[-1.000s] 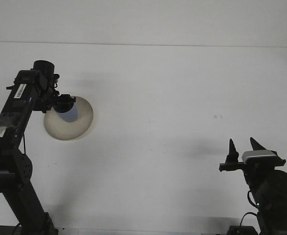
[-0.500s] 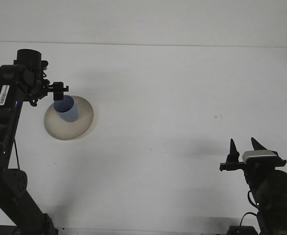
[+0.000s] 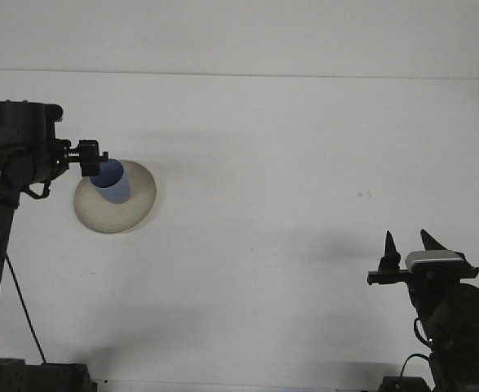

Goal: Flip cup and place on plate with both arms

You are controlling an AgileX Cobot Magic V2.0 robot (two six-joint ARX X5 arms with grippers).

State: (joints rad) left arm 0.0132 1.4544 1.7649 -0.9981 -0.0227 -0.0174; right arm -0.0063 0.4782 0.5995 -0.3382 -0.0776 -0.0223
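The blue cup [image 3: 111, 181] is seen standing mouth-up on the beige plate [image 3: 133, 214] at the left of the white tabletop [image 3: 288, 163], so the placement is judged done. The left gripper [image 3: 92, 158] is moving away, well above the cup; whether its fingers are parted cannot be told. The right gripper [image 3: 408, 247] is parked well apart, fingers spread and holding nothing.

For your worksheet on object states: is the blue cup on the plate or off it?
On it: the blue cup sits within the plate's rim, near its upper left edge.
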